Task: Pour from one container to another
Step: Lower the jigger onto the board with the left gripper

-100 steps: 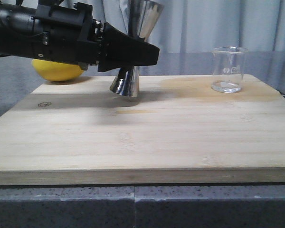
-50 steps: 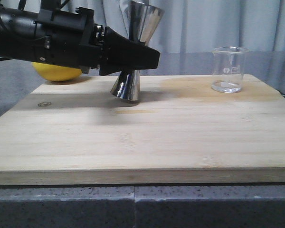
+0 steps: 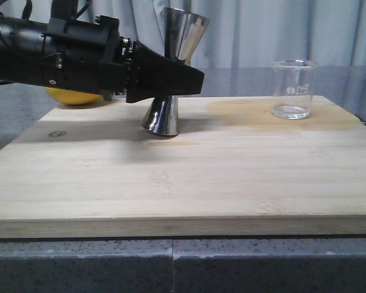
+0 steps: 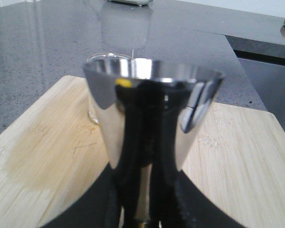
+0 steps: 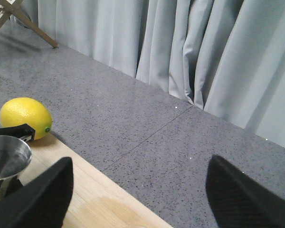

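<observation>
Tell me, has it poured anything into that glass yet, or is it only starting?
Already poured, it seems. Done: the left gripper has its jaws closed around the waist of the steel jigger, which looks raised off the wooden board. In hand: lowering it onto the board. Left: setting the jigger down and letting go. The beaker seems to hold only a little liquid.

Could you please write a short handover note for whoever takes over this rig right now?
Left gripper: shut on the shiny steel hourglass-shaped jigger, which tilts slightly, its base just off the pale wooden board.
Right gripper: open, holding nothing, out of the front view.
Clear glass beaker: upright at the board's far right, a little clear liquid in the bottom.
Yellow lemon: off the board's far left corner.
Done: jigger grasped.
Left: finish setting it down, let go.
</observation>
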Motion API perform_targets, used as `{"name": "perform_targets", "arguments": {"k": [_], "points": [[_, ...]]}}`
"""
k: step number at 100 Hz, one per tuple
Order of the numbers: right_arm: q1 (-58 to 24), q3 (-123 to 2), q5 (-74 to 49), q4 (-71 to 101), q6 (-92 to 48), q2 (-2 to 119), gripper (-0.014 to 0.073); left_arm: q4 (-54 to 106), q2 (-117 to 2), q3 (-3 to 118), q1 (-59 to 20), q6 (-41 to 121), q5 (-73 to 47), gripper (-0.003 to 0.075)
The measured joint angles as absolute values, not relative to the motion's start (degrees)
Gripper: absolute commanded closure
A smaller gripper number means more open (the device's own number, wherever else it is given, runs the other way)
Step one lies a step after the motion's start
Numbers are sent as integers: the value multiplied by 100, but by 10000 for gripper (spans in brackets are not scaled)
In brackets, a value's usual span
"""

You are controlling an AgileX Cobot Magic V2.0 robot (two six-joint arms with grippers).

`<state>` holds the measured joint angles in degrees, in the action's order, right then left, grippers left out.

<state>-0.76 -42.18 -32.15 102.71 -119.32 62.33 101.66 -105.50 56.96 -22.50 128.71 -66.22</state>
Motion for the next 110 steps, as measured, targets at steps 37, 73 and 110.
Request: {"name": "perform_targets", "arguments": {"k": [37,73,110], "points": [[-76,-4218,-3208,10271,-11932,6233,72,10204,-10550,5677,-2250,12867,-6634,739],[-76,-4218,-3208,10271,-11932,6233,72,10385,-10550,5494,-2250,12867,-6737,739],[-76,-4218,-3201,10271,-11932,6233,72,10405,-10550,5472,-2250,12890,-6749,738]]}}
